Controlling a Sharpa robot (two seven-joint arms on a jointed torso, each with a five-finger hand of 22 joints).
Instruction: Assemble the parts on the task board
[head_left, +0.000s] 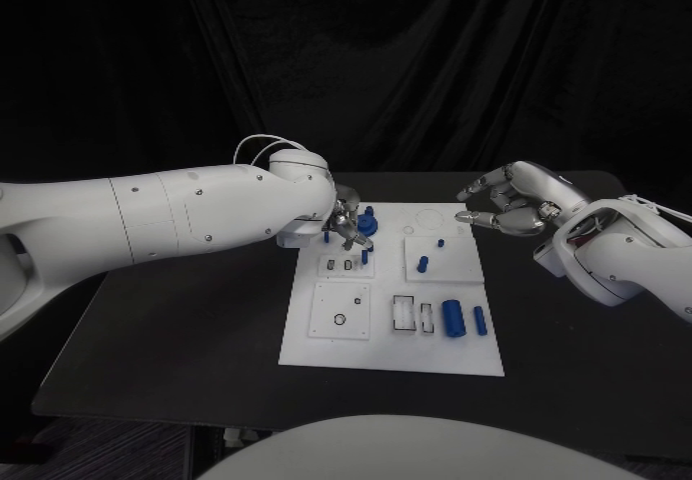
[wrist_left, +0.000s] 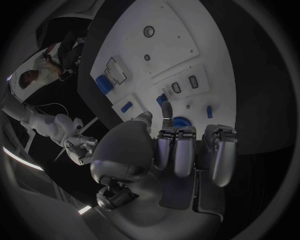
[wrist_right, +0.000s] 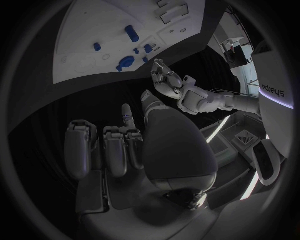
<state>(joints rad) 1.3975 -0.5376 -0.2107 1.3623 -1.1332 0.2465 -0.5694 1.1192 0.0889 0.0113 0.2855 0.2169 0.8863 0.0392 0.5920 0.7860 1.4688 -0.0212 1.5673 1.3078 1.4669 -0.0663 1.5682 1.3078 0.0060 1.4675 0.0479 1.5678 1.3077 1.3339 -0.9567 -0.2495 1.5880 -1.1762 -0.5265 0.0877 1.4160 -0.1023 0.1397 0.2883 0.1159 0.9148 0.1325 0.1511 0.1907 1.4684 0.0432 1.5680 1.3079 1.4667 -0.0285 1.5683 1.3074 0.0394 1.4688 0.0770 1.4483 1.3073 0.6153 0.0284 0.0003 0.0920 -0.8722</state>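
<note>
The white task board (head_left: 325, 345) lies mid-table. A round blue part (head_left: 368, 218) stands at its far left corner, also seen as the round blue part (wrist_left: 181, 121). My left hand (head_left: 346, 226) hovers right beside it, thumb and one finger (wrist_left: 167, 111) reaching toward the board with nothing between them. A small blue part (head_left: 364, 257), a blue peg (head_left: 423, 264), a thick blue cylinder (head_left: 453, 317) and a thinner one (head_left: 480, 320) sit on the board. My right hand (head_left: 512, 205) hangs above the table past the board's far right corner, fingers (wrist_right: 115, 150) curled in, holding nothing.
Bare black table surrounds the board (wrist_right: 94, 30) on every side. Empty slots (head_left: 405, 313) and a ring-shaped recess (head_left: 339, 320) mark the board's near half. My left hand (wrist_right: 167, 81) appears in the right wrist view beside the board's blue parts.
</note>
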